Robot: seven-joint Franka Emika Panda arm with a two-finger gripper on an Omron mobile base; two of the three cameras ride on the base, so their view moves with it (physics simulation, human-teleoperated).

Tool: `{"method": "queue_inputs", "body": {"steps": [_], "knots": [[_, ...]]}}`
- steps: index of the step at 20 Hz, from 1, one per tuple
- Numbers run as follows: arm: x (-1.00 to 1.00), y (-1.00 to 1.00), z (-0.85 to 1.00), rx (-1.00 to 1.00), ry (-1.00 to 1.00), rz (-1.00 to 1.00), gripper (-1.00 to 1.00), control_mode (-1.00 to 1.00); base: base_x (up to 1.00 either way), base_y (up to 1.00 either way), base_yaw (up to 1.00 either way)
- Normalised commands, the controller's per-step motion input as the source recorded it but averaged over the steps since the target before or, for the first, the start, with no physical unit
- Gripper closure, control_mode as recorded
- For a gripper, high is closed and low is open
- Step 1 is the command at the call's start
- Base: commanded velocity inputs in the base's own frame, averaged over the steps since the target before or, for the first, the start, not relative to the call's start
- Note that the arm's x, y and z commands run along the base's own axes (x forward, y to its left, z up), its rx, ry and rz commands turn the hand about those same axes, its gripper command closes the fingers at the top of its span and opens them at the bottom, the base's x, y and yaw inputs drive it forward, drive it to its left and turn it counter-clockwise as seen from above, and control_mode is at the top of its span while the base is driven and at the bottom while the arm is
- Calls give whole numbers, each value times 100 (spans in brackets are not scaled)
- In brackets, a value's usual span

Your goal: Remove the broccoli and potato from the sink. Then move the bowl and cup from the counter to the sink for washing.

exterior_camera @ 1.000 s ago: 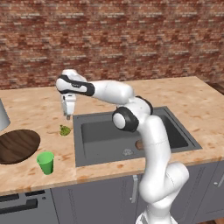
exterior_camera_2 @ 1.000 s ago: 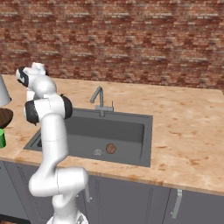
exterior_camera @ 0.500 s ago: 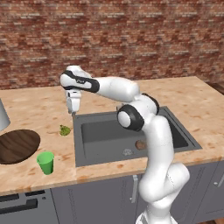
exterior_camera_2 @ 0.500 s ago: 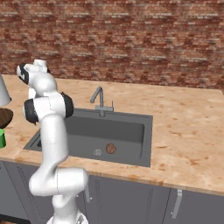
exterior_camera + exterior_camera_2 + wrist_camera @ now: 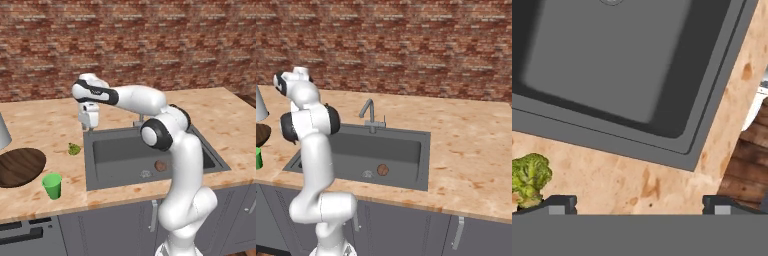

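The broccoli (image 5: 74, 148), a small yellow-green floret, lies on the light beige counter (image 5: 45, 125) just beside the left rim of the dark grey sink (image 5: 120, 155), clear of the basin. The potato (image 5: 160, 165), a brown roundish lump, sits on the sink floor near the small round drain (image 5: 145, 174); from the right base view the potato (image 5: 383, 170) and the drain (image 5: 367, 174) lie side by side below the grey metal faucet (image 5: 371, 114).

The white arm reaches left across the basin, and its gripper (image 5: 89, 127) hangs above the sink's back-left corner, fingers spread wide and holding nothing. In the hand view the broccoli (image 5: 529, 178) rests on the worktop close by one dark finger tip (image 5: 558, 204), with the sink's rim running diagonally above it.

Further left on the counter, the dark wood-grain bowl (image 5: 19, 166) sits near the front edge, and the bright green cup (image 5: 52, 186) stands upright just beside it, toward the sink. A pale grey-white vessel (image 5: 3, 131) stands behind the bowl at the frame's edge.
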Motion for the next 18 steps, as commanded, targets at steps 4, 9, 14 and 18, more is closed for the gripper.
{"method": "queue_inputs", "body": {"steps": [4,9,14,18], "knots": [[-27,-26,8,0,-6,23,-100,-100,0,0,0],[-28,-29,9,0,-10,32,-100,-100,0,0,0],[-26,-32,6,0,-8,40,-100,-100,0,0,0],[-23,-31,6,4,-1,45,-100,-100,0,0,0]]}}
